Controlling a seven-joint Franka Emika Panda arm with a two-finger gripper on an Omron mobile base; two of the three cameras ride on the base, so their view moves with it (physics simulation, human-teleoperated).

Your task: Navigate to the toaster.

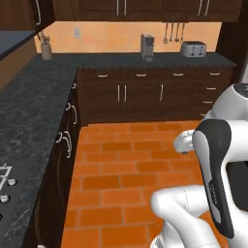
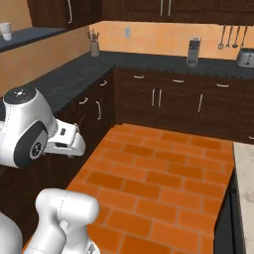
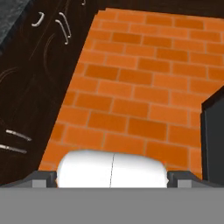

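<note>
Dark wood cabinets [image 1: 145, 94] run along two walls of this kitchen, topped by a speckled black counter [image 1: 121, 60], with an orange brick floor [image 1: 126, 164] open between them. On the far counter, toward its right end and against the orange wall, sits the toaster [image 1: 193, 48]; from the right base camera it shows at the far right edge [image 2: 245, 58]. It stands well apart from the robot, across the whole floor, so the drive is judged barely begun.

Its long axis runs along the back wall, one broad side facing out into the room. The slots on top are too small to make out.

A tall narrow appliance [image 1: 147, 47] stands to its left, utensils [image 1: 172, 32] hang on the wall between them, and a utensil jar [image 1: 46, 50] sits in the corner.

The arm is folded close over the base, probably to keep it clear while driving. The gripper [image 3: 112, 177] points down at the floor, its fingertips [image 3: 43, 178] set wide apart, holding nothing.
</note>
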